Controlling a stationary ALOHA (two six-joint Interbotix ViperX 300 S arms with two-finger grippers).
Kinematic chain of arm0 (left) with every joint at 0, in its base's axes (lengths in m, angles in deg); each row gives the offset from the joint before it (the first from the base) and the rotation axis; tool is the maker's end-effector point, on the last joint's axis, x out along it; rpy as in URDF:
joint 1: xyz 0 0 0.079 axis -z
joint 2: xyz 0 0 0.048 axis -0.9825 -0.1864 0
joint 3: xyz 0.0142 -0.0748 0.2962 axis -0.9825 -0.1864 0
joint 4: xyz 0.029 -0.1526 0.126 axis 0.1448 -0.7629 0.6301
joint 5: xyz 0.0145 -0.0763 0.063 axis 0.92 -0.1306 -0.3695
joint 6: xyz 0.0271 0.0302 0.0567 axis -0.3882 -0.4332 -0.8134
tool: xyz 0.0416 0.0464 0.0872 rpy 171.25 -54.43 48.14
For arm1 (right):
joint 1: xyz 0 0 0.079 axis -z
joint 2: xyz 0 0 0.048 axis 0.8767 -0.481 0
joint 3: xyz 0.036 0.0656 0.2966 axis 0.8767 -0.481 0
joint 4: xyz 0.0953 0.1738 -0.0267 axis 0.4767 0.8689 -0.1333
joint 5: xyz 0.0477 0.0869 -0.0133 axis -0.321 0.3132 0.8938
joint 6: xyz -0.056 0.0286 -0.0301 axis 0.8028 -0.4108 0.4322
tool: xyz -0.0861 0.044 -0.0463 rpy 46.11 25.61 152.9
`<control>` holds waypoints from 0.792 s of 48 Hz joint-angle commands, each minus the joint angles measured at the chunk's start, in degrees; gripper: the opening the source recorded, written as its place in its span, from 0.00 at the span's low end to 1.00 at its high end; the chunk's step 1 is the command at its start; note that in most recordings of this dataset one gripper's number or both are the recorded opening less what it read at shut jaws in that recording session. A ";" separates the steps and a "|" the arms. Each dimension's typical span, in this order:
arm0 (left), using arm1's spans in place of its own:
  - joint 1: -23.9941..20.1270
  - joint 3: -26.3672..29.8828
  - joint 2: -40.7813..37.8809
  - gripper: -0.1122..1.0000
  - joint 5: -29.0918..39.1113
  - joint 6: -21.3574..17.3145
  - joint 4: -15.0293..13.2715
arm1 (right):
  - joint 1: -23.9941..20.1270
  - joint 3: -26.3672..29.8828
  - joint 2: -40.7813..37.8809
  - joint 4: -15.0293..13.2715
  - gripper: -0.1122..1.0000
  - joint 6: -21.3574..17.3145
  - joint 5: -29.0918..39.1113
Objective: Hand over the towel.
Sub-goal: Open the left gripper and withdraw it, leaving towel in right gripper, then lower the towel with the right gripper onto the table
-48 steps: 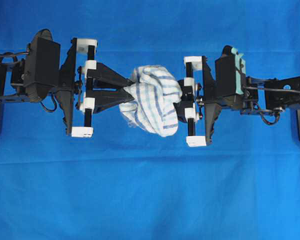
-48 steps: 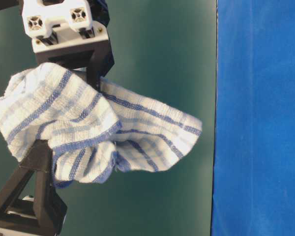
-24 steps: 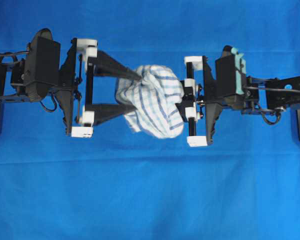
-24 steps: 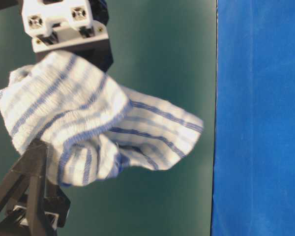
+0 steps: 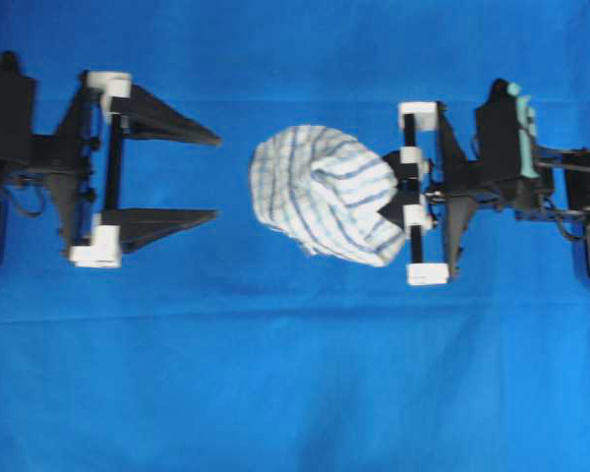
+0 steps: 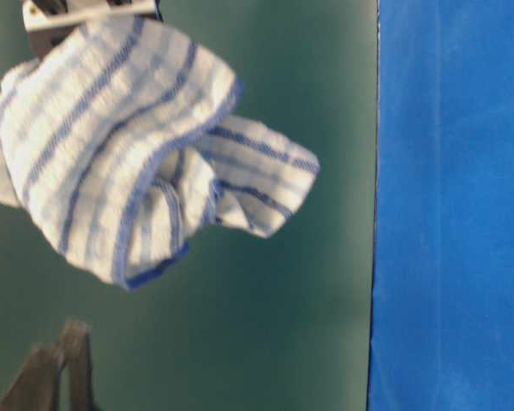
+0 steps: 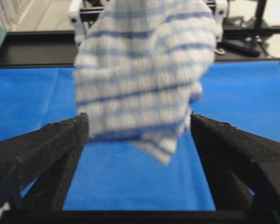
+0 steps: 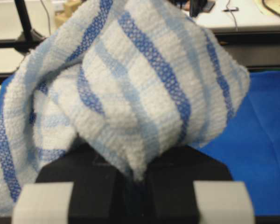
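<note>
Towel in my right jaws only

My right gripper point(image 5: 398, 189) is clamped on the striped towel point(image 5: 324, 192); my left gripper point(image 5: 211, 175) stands wide apart, clear of it, above the blue sheet point(image 5: 295, 374).

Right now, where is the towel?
In the overhead view the towel hangs right of centre above the blue sheet, pinched in the shut right gripper; the open left gripper stands apart on its left.
</note>
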 commanded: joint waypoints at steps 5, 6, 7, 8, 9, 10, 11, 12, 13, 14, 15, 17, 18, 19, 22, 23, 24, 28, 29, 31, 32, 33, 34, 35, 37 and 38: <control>0.00 -1.05 5.01 0.93 1.67 0.09 -0.09 | -0.09 -1.23 3.78 -0.09 0.12 -0.09 0.70; 0.00 -1.14 5.27 0.93 1.85 0.09 -0.09 | -0.09 -1.23 3.96 -0.09 0.12 -0.09 0.79; 0.00 -1.23 5.36 0.93 1.93 0.09 -0.09 | -0.09 -1.32 4.13 -0.09 0.12 -0.09 0.88; 0.00 -1.32 5.45 0.93 2.02 0.09 -0.09 | -0.09 -1.41 4.13 -0.09 0.12 -0.09 0.97; 0.00 -1.32 5.54 0.93 2.02 0.09 -0.09 | -0.09 -1.41 4.13 -0.09 0.12 -0.09 1.14; 0.00 -1.32 5.54 0.93 2.11 0.09 -0.09 | -0.09 -1.32 4.04 0.00 0.12 -0.09 1.32; 0.00 -1.32 5.45 0.93 2.11 0.09 -0.09 | -0.09 -1.23 3.87 0.09 0.12 -0.18 1.49; 0.00 -1.23 5.27 0.93 2.11 0.09 -0.09 | 0.00 -1.14 3.69 0.09 0.12 -0.26 1.76; 0.00 -1.14 5.19 0.93 2.11 0.09 -0.09 | -0.09 -0.88 3.43 0.18 0.12 -0.35 2.20; 0.00 -1.05 4.92 0.93 2.11 0.09 -0.09 | -0.09 -0.70 2.99 0.18 0.12 -0.35 2.81; 0.00 -1.05 4.75 0.93 2.11 0.09 -0.09 | -0.09 -0.44 2.64 0.18 0.12 -0.35 3.52; 0.00 -0.88 4.48 0.93 2.11 0.09 -0.09 | -0.09 0.62 1.23 0.26 0.12 -0.53 5.89; 0.00 -0.88 4.39 0.93 2.11 0.09 -0.09 | 0.00 1.14 0.62 0.18 0.12 -0.53 7.03; 0.00 -0.79 4.31 0.93 2.11 0.09 -0.09 | -0.09 1.67 -0.26 0.18 0.12 -0.53 8.26; 0.00 -0.79 4.04 0.93 2.11 0.09 -0.09 | -0.09 3.60 -2.72 0.26 0.12 -0.62 12.48; 0.00 -0.79 4.04 0.93 2.11 0.09 -0.09 | 0.00 4.39 -3.60 0.18 0.12 -0.62 14.06; 0.00 -0.79 4.04 0.93 2.11 0.09 0.00 | 0.00 5.27 -4.57 0.26 0.12 -0.62 15.82; 0.00 -0.79 4.04 0.93 2.11 0.09 0.00 | -0.09 9.32 -9.23 0.18 0.12 -0.62 23.47; 0.00 -0.79 4.04 0.93 2.11 0.09 -0.09 | 0.00 10.28 -10.28 0.18 0.12 -0.62 25.05; 0.00 -0.88 3.96 0.93 2.11 0.09 -0.09 | 0.00 12.04 -12.74 0.18 0.12 -0.53 27.69; 0.00 -0.88 3.96 0.93 2.11 0.09 -0.09 | 0.00 12.92 -13.89 0.09 0.12 -0.62 28.83; 0.00 -0.88 3.96 0.93 2.20 0.09 -0.09 | 0.00 13.71 -14.94 0.09 0.12 -0.53 30.15; 0.00 -0.97 3.96 0.93 2.20 0.09 -0.09 | 0.00 14.50 -16.00 0.09 0.12 -0.62 31.20; 0.00 -0.97 3.96 0.93 2.20 0.09 -0.09 | 0.09 15.29 -17.23 0.09 0.12 -0.62 32.17; 0.00 -0.97 3.96 0.93 2.20 0.09 -0.09 | 0.18 17.14 -19.78 0.00 0.12 -0.53 34.10; 0.00 -1.05 3.96 0.93 2.20 0.09 0.00 | 0.26 17.67 -20.83 -0.09 0.12 -0.62 34.72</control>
